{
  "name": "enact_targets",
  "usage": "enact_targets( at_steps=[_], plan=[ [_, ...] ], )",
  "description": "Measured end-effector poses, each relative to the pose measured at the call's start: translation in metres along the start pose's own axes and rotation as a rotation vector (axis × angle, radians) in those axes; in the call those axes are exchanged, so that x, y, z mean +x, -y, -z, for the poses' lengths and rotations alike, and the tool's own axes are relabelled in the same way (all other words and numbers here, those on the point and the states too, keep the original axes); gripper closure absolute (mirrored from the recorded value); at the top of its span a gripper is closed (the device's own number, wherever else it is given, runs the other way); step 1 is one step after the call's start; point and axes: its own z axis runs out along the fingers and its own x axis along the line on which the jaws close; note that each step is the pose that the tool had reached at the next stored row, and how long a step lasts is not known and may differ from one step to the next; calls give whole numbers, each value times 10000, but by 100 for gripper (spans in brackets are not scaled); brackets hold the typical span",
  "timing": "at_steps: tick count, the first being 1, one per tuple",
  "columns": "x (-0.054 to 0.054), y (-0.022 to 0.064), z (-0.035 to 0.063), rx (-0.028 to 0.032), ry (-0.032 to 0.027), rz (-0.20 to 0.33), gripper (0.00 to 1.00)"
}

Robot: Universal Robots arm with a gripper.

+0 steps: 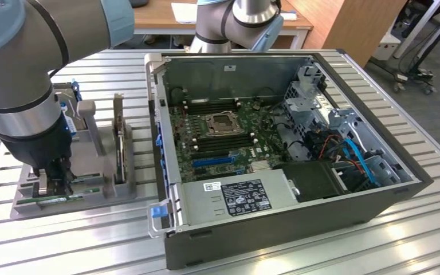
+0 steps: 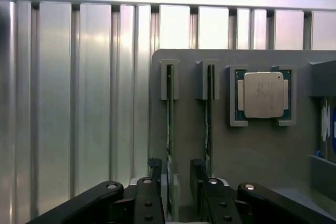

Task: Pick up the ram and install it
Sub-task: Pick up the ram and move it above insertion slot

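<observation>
In the exterior view the arm comes down at nine o'clock and its gripper [image 1: 55, 184] hangs low over the grey holder [image 1: 29, 209] at about eight o'clock. The ram [image 1: 52, 200] lies there along the holder's front edge, just under the fingertips, a green stick with a white label. Deeper in the holder a dark card [image 1: 118, 137] stands upright, and a blue-edged drive [image 1: 73, 109] stands behind the arm at about ten o'clock. At three o'clock of the holder sits the open case [image 1: 281, 226], on the slatted table [image 1: 357, 255]. It shows the motherboard [image 1: 220, 132] inside and a labelled power supply [image 1: 235, 197] at its six o'clock end. In the wrist view the gripper [image 2: 177, 198] has its fingers [image 2: 149, 198] spread apart and holds nothing. They stand one on each side of the ram [image 2: 169, 114], which is on edge in its slot in the holder [image 2: 247, 156], still seated. Whether either finger touches the board I cannot tell. A second stick [image 2: 209, 108] stands on edge in the neighbouring slot, parallel to the ram and outside the fingers' gap. Beyond that stick a CPU [image 2: 263, 94] lies flat in its own square pocket. On the ram's other side the holder ends and the ribbed table [image 2: 79, 103] runs alongside.
</observation>
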Motion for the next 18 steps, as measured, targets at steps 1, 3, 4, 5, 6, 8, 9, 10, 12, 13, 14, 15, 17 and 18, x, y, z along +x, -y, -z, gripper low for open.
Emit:
enact_targets(
  at_steps=[1, 3, 4, 5, 6, 8, 9, 10, 12, 13, 14, 15, 17, 18],
  plan=[
    [1, 0, -12, 0, 0, 0, 64],
    [3, 1, -36, 0, 1, 0, 64],
    [4, 2, -47, 0, 1, -1, 64],
    [5, 3, -58, 0, 1, 0, 64],
    [6, 3, -68, 0, 1, 0, 64],
    [8, 4, -89, 0, 0, 0, 64],
    [8, 4, -97, 0, 0, 0, 64],
    [9, 4, -104, 0, 1, 0, 64],
    [9, 5, -114, -1, 0, 0, 64],
    [9, 5, -114, -1, -1, 0, 64],
    [9, 5, -114, -1, 0, 0, 64],
    [9, 5, -115, -1, 0, 0, 64],
    [9, 5, -115, -1, 0, 4, 64],
    [9, 5, -116, -1, 0, 21, 64]
  ],
)
